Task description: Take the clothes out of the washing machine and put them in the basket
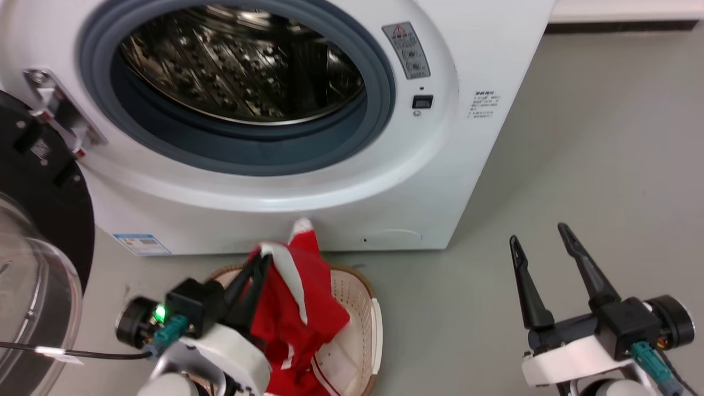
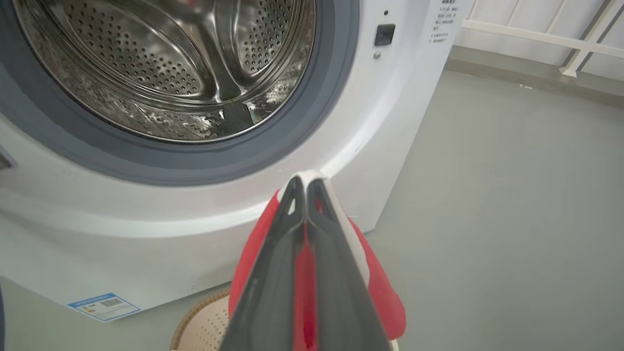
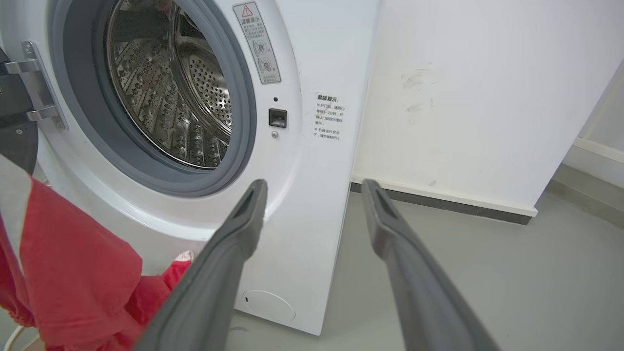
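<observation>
Over the basket (image 1: pixel 357 300), at six o'clock below the washer (image 1: pixel 440 165), the left gripper (image 1: pixel 259 263) pinches red clothes (image 1: pixel 300 313) not yet dropped, while the right gripper (image 1: pixel 538 234) at four o'clock gapes unladen and the drum (image 1: pixel 236 60) looks bare.

Laundry corner: washing machine (image 1: pixel 385 165), basket (image 1: pixel 357 308)
</observation>
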